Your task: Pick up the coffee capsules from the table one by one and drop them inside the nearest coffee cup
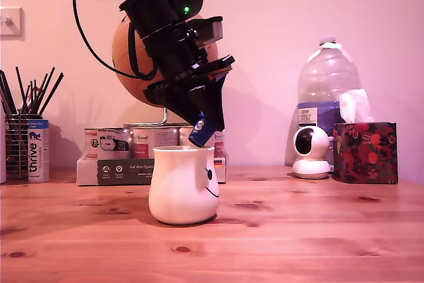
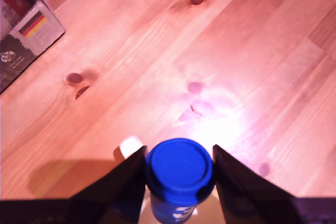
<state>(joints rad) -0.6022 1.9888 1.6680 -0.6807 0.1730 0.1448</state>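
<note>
A dark-blue coffee capsule (image 1: 201,130) hangs just above the rim of the white smiley coffee cup (image 1: 183,184), which stands on the pine table (image 1: 298,230). My gripper (image 1: 204,132) is shut on the capsule and tilts down over the cup's right side in the exterior view. From the wrist camera, the capsule's round blue end (image 2: 179,170) sits between the two black fingers (image 2: 128,184), with bare table planks (image 2: 210,66) beyond. The cup itself barely shows in the wrist view.
Behind the cup lie boxes (image 1: 119,154) and an orange ball (image 1: 132,57). A pencil holder (image 1: 20,144) stands at the exterior view's left. A white round camera (image 1: 311,152), a water bottle (image 1: 328,84) and a tissue box (image 1: 366,152) stand at its right.
</note>
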